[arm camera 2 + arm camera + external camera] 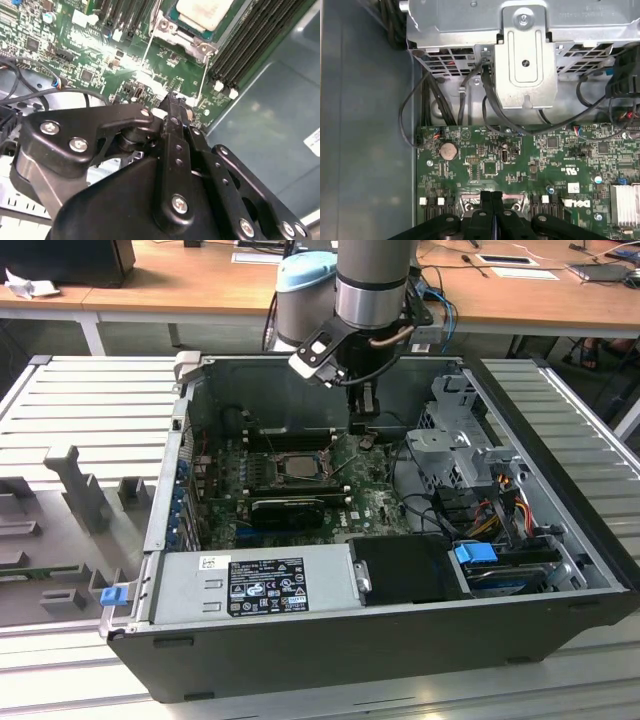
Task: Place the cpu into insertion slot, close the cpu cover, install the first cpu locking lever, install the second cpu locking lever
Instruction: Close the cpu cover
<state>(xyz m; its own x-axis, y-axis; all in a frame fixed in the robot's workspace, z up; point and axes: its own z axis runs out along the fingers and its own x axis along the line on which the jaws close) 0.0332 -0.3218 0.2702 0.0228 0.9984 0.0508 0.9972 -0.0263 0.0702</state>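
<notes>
the pale silvery square cpu (297,466) lies in the silver-rimmed dark insertion slot (166,26) mid-frame, the black hand (360,430) hovering near it toward the exterior view's right, pinched together and empty (probably to push, not grip).

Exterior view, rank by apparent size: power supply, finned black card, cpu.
1. power supply, though it sits nearest the camera.
2. finned black card.
3. cpu, clearly the smallest.

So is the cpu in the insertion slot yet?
In. The cpu lies flat in the insertion slot, pale face up, silvery rim around it.
</notes>
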